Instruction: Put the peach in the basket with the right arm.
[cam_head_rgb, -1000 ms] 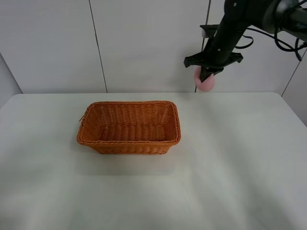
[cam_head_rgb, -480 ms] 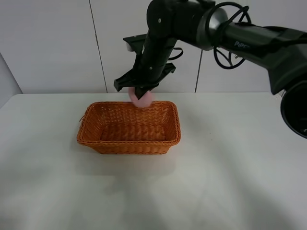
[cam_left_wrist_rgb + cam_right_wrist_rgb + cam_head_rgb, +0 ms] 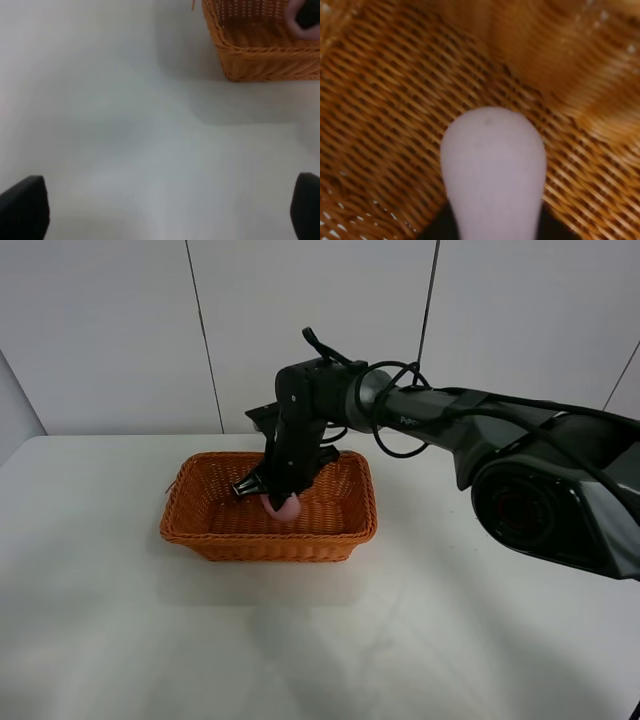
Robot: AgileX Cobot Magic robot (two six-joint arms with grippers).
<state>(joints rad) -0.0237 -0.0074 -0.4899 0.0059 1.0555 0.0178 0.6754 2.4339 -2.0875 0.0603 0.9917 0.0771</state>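
The orange-brown wicker basket (image 3: pixel 205 533) stands left of centre on the white table. My right arm reaches across from the right and dips into it. The right gripper (image 3: pixel 279 494) is shut on the pale pink peach (image 3: pixel 284 508), which hangs low inside the basket, near its floor. In the right wrist view the peach (image 3: pixel 492 165) fills the middle, with the woven basket floor (image 3: pixel 380 100) close behind it. The left gripper (image 3: pixel 165 210) is open over bare table, its fingertips (image 3: pixel 22 207) wide apart. The basket (image 3: pixel 260 65) and a bit of the peach (image 3: pixel 294 25) lie beyond it.
The white table (image 3: pixel 480 620) stretches around the basket on all sides. A pale panelled wall (image 3: pixel 110 330) rises right behind the table's far edge. The right arm's black links and cables (image 3: pixel 470 415) span the space above the table's right half.
The right arm has swung from the back right over to the basket and come down, carrying the peach from high above the table to low inside the basket.
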